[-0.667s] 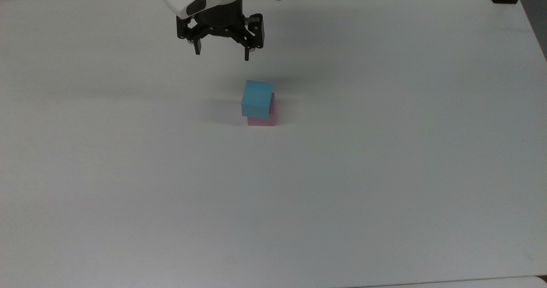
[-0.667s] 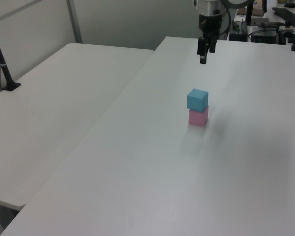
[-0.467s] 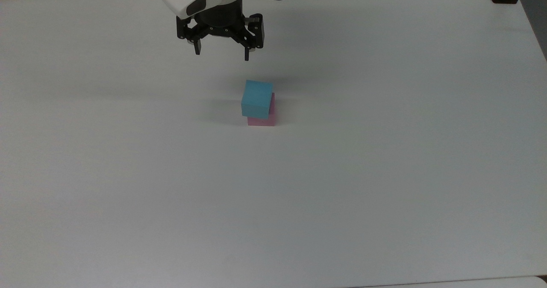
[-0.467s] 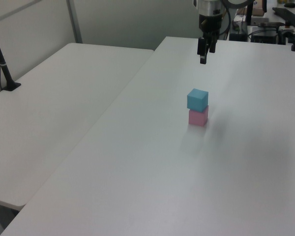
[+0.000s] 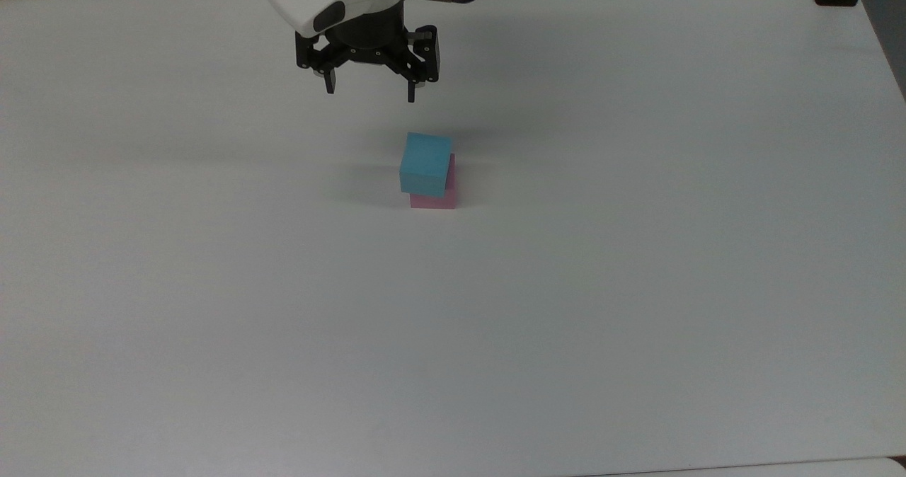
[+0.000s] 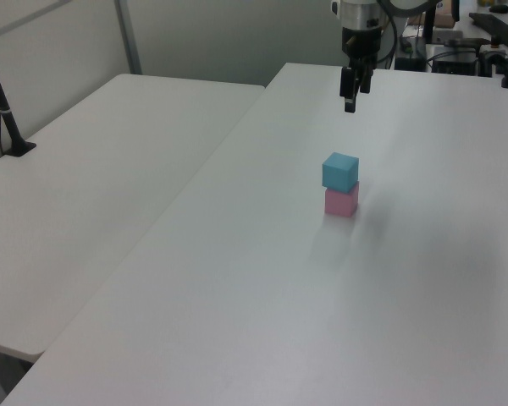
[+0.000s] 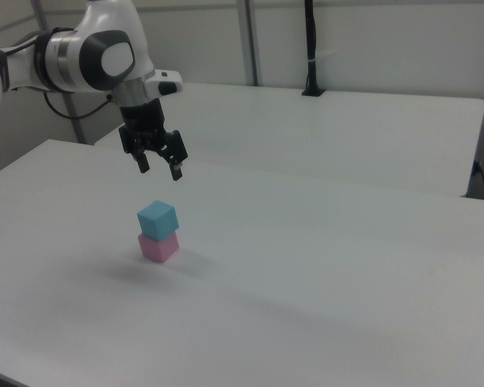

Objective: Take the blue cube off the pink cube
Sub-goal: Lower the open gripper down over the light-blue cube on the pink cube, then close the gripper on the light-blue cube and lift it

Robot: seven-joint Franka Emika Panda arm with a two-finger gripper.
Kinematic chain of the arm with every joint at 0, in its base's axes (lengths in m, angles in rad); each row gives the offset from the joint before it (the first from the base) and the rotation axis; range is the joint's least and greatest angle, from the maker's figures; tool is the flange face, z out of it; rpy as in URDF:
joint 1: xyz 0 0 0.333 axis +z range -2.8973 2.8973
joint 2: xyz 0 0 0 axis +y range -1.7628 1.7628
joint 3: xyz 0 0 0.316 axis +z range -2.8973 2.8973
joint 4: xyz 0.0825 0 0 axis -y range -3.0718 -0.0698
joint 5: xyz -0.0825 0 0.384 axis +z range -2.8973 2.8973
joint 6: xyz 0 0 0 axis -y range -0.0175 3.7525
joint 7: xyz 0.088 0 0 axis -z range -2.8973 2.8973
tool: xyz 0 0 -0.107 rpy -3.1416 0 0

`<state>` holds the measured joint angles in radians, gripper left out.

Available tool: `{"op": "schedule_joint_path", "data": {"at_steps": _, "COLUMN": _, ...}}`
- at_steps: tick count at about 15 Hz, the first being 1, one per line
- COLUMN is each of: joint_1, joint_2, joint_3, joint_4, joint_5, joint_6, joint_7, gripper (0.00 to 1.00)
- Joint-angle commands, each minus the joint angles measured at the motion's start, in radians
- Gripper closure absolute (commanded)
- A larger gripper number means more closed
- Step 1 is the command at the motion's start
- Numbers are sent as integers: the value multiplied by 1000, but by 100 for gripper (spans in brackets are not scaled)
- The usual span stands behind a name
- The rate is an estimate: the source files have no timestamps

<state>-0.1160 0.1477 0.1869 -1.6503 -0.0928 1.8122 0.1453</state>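
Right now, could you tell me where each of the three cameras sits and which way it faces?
Top view: sits high across the white table from the arm, looking steeply down; the open gripper hangs at the top, beyond the blue cube stacked on the pink cube.
Left view: sits at one side, looking along the table; the gripper is far off.
Right view: sits low at the opposite side; the arm and gripper hang above the stack.
All three share the gripper and both cubes.

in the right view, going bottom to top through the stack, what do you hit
pink cube → blue cube resting on it → open gripper hanging in the air above, clear of both
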Motion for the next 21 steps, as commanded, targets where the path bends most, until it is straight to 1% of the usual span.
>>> {"op": "schedule_joint_path", "data": {"at_steps": 1, "joint_1": 45, "joint_2": 44, "joint_3": 3, "joint_4": -14, "joint_5": 13, "joint_6": 10, "joint_7": -6, "gripper": 0}}
{"op": "schedule_joint_path", "data": {"at_steps": 3, "joint_1": 58, "joint_2": 62, "joint_3": 3, "joint_4": -39, "joint_5": 11, "joint_6": 67, "joint_7": 31, "gripper": 0}}
{"op": "schedule_joint_path", "data": {"at_steps": 8, "joint_1": 82, "joint_2": 139, "joint_3": 3, "joint_4": -46, "joint_5": 7, "joint_6": 121, "joint_7": 98, "gripper": 0}}
{"op": "schedule_joint_path", "data": {"at_steps": 11, "joint_1": 94, "joint_2": 145, "joint_3": 3, "joint_4": -74, "joint_5": -18, "joint_6": 136, "joint_7": 100, "gripper": 0}}
{"op": "schedule_joint_path", "data": {"at_steps": 12, "joint_1": 98, "joint_2": 147, "joint_3": 3, "joint_4": -94, "joint_5": -21, "joint_6": 151, "joint_7": 102, "gripper": 3}}
{"op": "schedule_joint_path", "data": {"at_steps": 13, "joint_1": 105, "joint_2": 147, "joint_3": 3, "joint_4": -110, "joint_5": -22, "joint_6": 170, "joint_7": 102, "gripper": 15}}
{"op": "schedule_joint_path", "data": {"at_steps": 15, "joint_1": 108, "joint_2": 148, "joint_3": 3, "joint_4": -134, "joint_5": -31, "joint_6": 208, "joint_7": 103, "gripper": 50}}
{"op": "schedule_joint_path", "data": {"at_steps": 16, "joint_1": 105, "joint_2": 148, "joint_3": 3, "joint_4": -132, "joint_5": -34, "joint_6": 210, "joint_7": 102, "gripper": 62}}
{"op": "schedule_joint_path", "data": {"at_steps": 17, "joint_1": 98, "joint_2": 145, "joint_3": 0, "joint_4": -123, "joint_5": -35, "joint_6": 207, "joint_7": 90, "gripper": 77}}
{"op": "schedule_joint_path", "data": {"at_steps": 18, "joint_1": 96, "joint_2": 142, "joint_3": -6, "joint_4": -106, "joint_5": -35, "joint_6": 204, "joint_7": 80, "gripper": 82}}
{"op": "schedule_joint_path", "data": {"at_steps": 19, "joint_1": 75, "joint_2": 144, "joint_3": -6, "joint_4": -71, "joint_5": -33, "joint_6": 199, "joint_7": 56, "gripper": 83}}
{"op": "schedule_joint_path", "data": {"at_steps": 21, "joint_1": 55, "joint_2": 147, "joint_3": -6, "joint_4": -31, "joint_5": -27, "joint_6": 200, "joint_7": 33, "gripper": 81}}
